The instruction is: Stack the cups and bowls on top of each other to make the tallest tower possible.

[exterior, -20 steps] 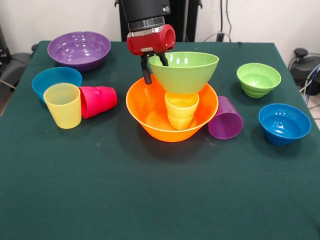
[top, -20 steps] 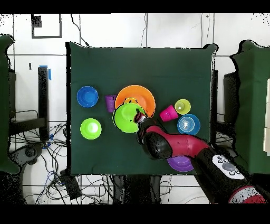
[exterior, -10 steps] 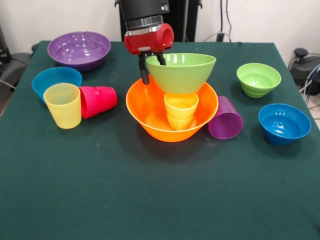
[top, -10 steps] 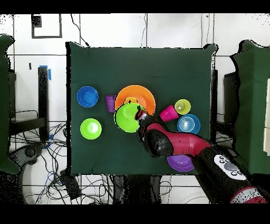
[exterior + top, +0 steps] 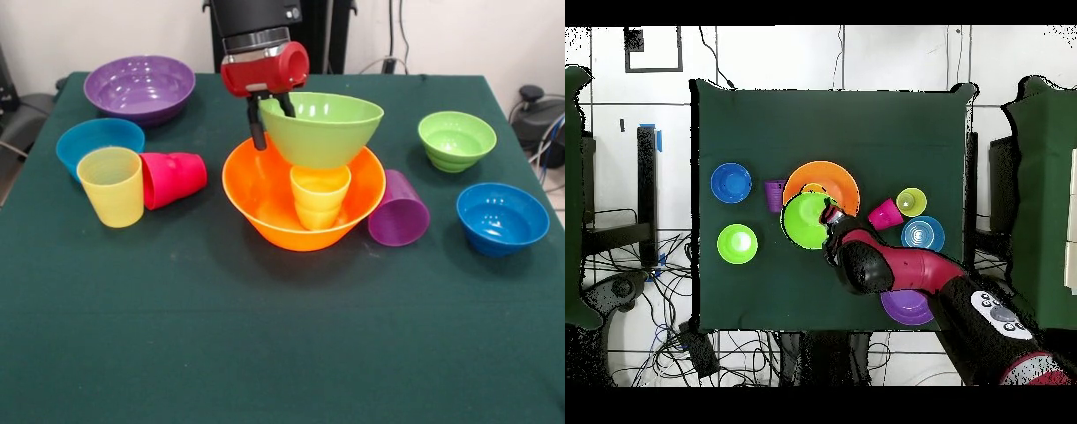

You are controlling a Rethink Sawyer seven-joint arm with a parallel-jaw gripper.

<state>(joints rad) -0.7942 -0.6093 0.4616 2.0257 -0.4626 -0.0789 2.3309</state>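
Holding the rim of the large lime green bowl (image 5: 323, 128), the gripper (image 5: 271, 117) comes down from the 12 o'clock edge in the front view, with one finger outside the rim and one inside, so it is clamped on this bowl. The bowl is a little tilted and its bottom is at the mouth of the yellow-orange cup (image 5: 320, 195); whether it rests there I cannot tell. This cup stands upright inside the large orange bowl (image 5: 304, 196), which is near the middle of the green table (image 5: 265, 344). Just beside the orange bowl at 3 o'clock, the purple cup (image 5: 399, 209) lies on its side. At 9 o'clock from the orange bowl the red-pink cup (image 5: 172, 178) also lies on its side, touching the upright pale yellow cup (image 5: 111, 185). Behind them is a small blue bowl (image 5: 97, 141), and the large purple bowl (image 5: 139, 87) is at 11 o'clock. The small lime green bowl (image 5: 456, 140) is at 2 o'clock, and a second small blue bowl (image 5: 502, 217) at 3 o'clock.

In the overhead view, the arm (image 5: 915, 275) enters from 5 o'clock and ends at the large lime green bowl (image 5: 805, 221), which partly covers the orange bowl (image 5: 827, 181). The purple cup (image 5: 774, 195) is at 9 o'clock of them.
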